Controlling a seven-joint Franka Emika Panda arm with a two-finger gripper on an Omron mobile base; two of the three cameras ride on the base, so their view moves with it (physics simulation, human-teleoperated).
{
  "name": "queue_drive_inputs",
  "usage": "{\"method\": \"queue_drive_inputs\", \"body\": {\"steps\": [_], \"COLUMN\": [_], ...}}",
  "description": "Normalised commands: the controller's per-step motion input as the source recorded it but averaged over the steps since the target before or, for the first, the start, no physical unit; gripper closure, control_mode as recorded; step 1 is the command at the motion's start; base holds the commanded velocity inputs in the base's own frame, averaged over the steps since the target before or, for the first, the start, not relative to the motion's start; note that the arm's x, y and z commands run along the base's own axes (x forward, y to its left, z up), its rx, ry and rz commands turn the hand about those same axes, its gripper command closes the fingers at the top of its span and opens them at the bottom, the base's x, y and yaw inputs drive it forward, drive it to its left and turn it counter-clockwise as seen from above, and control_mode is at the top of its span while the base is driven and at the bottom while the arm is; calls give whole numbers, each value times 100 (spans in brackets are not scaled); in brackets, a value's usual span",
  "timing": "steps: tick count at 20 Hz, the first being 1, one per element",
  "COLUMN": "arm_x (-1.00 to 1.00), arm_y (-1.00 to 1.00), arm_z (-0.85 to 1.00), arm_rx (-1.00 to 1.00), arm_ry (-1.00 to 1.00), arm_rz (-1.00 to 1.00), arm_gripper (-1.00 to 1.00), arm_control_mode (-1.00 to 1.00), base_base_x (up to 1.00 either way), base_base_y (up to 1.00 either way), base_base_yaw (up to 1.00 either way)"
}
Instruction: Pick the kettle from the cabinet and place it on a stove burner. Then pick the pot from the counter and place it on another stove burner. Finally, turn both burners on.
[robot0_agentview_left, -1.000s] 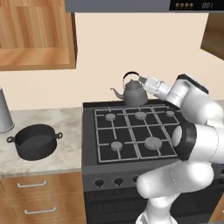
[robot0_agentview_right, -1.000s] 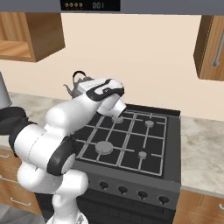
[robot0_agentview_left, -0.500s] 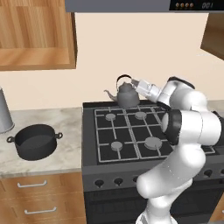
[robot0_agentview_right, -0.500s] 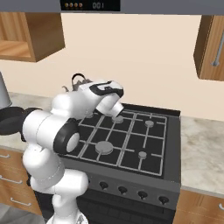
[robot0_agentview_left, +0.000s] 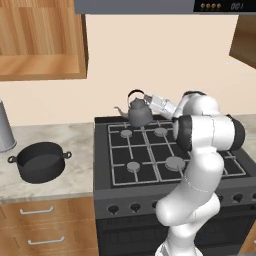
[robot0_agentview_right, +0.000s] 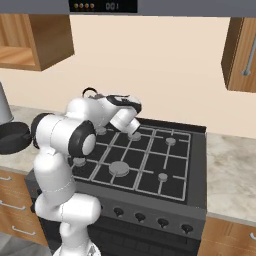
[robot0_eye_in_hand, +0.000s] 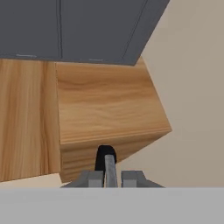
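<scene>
The small grey kettle (robot0_agentview_left: 139, 113) hangs by its black arched handle just over the back-left burner (robot0_agentview_left: 126, 133) of the black stove (robot0_agentview_left: 150, 180). Whether its base touches the grate I cannot tell. My gripper (robot0_agentview_left: 149, 99) is shut on the side of that handle. In the hand view the fingertips (robot0_eye_in_hand: 110, 174) pinch a grey piece of the handle (robot0_eye_in_hand: 105, 155). From the right base view my arm covers the kettle apart from its handle (robot0_agentview_right: 90, 91). The black pot (robot0_agentview_left: 41, 161) (robot0_agentview_right: 12, 136) sits on the counter (robot0_agentview_left: 77, 172) left of the stove. The cabinet (robot0_agentview_left: 40, 42) stands open above it.
A tall grey canister (robot0_agentview_left: 4, 131) stands behind the pot. The range hood (robot0_agentview_left: 150, 5) hangs above the stove. A wooden door with a silver bar handle (robot0_agentview_right: 245, 52) is at the upper right. Knobs (robot0_agentview_right: 140, 217) line the stove front. More counter (robot0_agentview_right: 230, 165) lies right of the stove.
The arm has swung the kettle left and downward, from above the stove's back middle to just over the back-left burner. The pot has not moved.
</scene>
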Motion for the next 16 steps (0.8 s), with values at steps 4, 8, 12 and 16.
{"method": "queue_drive_inputs", "body": {"steps": [4, 8, 12, 16], "arm_x": [33, 35, 29, 20], "arm_y": [11, 19, 14, 3], "arm_z": [-32, -29, -29, -23], "arm_rx": [0, 0, 0, -1], "arm_ry": [-1, -3, -1, -1], "arm_rz": [3, 2, 1, 0], "arm_gripper": [100, 100, 100, 100], "arm_control_mode": [-100, -100, -100, -100], "base_base_x": [0, 0, 0, 0], "base_base_y": [0, 0, 0, 0], "base_base_yaw": [0, 0, 0, 0]}}
